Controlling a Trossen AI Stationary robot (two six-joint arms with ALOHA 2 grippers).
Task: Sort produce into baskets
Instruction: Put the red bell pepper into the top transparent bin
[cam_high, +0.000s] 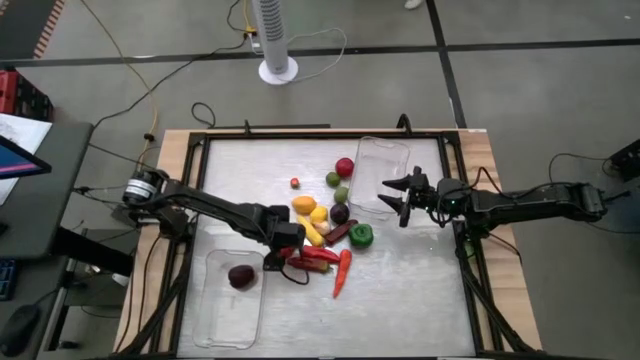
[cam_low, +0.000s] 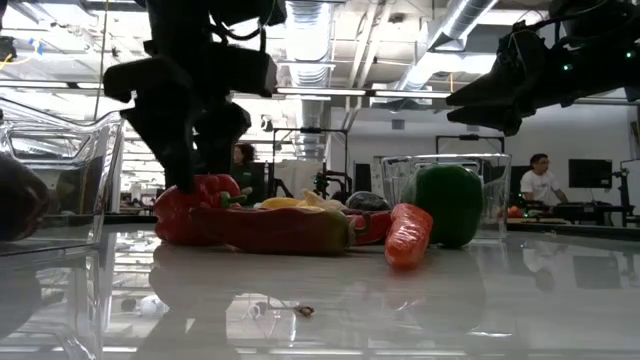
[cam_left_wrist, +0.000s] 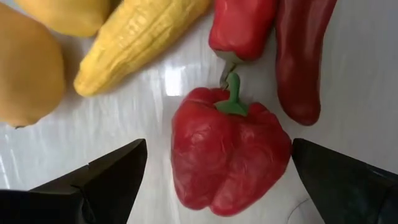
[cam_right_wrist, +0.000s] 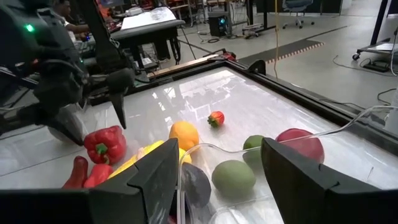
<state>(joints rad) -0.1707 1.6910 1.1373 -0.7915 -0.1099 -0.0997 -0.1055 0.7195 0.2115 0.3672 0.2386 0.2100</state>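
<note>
Red bell pepper (cam_left_wrist: 227, 155) lying on its side near the tabletop's middle, at the near-left fringe of the produce heap, green stem pointing into the pile. Left hand (cam_high: 283, 243) poised right over it, fingers spread wide, 1 on each flank, neither touching yet.

Best done by dropping straight down, straddling the widest lobes, then closing gently; skin glossy, waxy and lobed, so likely to squirt sideways under an off-centre squeeze. Worth keeping clear of the 2 long red peppers (cam_left_wrist: 298, 56) lying just beside the stem, and of the ribbed yellow corn cob (cam_left_wrist: 137, 43) and smooth orange fruit (cam_left_wrist: 28, 68) on the other side.

Clear left basket (cam_high: 228, 298), thin glossy plastic with rounded corners, near the front-left corner, holding 1 dark purple piece (cam_high: 241, 276). Tapered orange carrot (cam_high: 343, 271) in front of the heap, shiny green pepper (cam_high: 361, 235) to its right.

Right hand (cam_high: 405, 196) hovering at the right basket (cam_high: 380, 175) near the back-right, fingers spread, holding nothing.
</note>
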